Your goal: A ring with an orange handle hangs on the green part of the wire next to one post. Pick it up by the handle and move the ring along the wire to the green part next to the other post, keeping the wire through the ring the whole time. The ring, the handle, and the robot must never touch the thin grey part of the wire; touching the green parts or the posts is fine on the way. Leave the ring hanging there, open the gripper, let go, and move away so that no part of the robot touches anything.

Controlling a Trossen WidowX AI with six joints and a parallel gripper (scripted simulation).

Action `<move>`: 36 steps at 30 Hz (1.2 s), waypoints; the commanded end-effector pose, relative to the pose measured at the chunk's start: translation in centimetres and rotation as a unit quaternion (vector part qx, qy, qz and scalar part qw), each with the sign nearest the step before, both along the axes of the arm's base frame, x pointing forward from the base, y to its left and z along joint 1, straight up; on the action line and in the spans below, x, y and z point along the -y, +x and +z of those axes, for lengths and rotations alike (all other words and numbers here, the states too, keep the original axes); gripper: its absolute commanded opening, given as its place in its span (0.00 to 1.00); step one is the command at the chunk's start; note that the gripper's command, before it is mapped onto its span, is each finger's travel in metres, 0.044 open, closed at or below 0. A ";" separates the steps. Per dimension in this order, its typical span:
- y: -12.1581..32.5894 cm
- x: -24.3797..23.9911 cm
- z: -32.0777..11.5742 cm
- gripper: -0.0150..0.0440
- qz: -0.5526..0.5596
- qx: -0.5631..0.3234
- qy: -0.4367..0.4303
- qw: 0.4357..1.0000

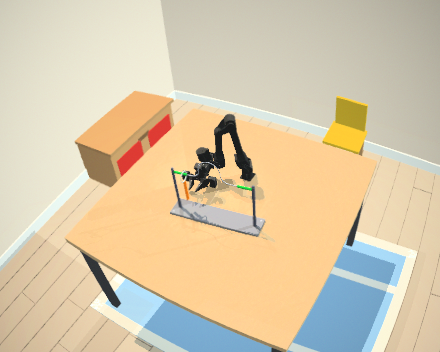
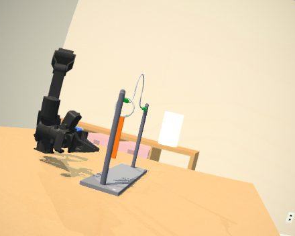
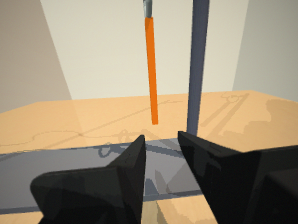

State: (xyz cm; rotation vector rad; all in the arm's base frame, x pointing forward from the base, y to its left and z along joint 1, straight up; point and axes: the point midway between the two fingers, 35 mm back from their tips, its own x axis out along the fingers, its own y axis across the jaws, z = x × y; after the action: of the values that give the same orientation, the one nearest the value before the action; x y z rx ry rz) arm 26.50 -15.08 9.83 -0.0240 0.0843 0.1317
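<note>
The orange handle (image 1: 186, 190) (image 2: 118, 137) (image 3: 151, 70) hangs straight down from the pale ring (image 2: 134, 108). The ring is around the wire at the green part (image 1: 179, 173) (image 2: 126, 100) next to one post (image 1: 176, 191) (image 2: 112, 141) (image 3: 198, 65). The grey wire (image 2: 142, 75) arches up and over to the other green part (image 1: 245, 188) (image 2: 144, 108) at the far post (image 1: 254, 207) (image 2: 139, 137). My gripper (image 1: 192, 189) (image 2: 98, 149) (image 3: 161, 137) is partly open and empty. It is on the arm's side of the wire, low, short of the handle. In the wrist view the handle's lower end shows above the fingertips.
The grey base plate (image 1: 226, 218) (image 2: 91, 181) (image 3: 30, 180) lies under the wire and carries both posts. The post beside the handle shows right of it in the wrist view. The wooden table (image 1: 186, 270) (image 2: 178, 208) extends around the base.
</note>
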 end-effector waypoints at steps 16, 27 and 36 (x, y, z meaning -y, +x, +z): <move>2.8 -0.3 1.6 0.53 -0.001 0.004 0.001 1.000; 4.5 -0.4 1.6 0.53 -0.001 0.004 0.001 1.000; 5.9 -0.6 1.5 0.53 -0.001 0.005 0.001 1.000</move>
State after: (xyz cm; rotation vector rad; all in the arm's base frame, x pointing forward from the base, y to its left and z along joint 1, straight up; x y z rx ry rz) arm 31.79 -14.48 11.34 -0.0274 0.0759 0.1320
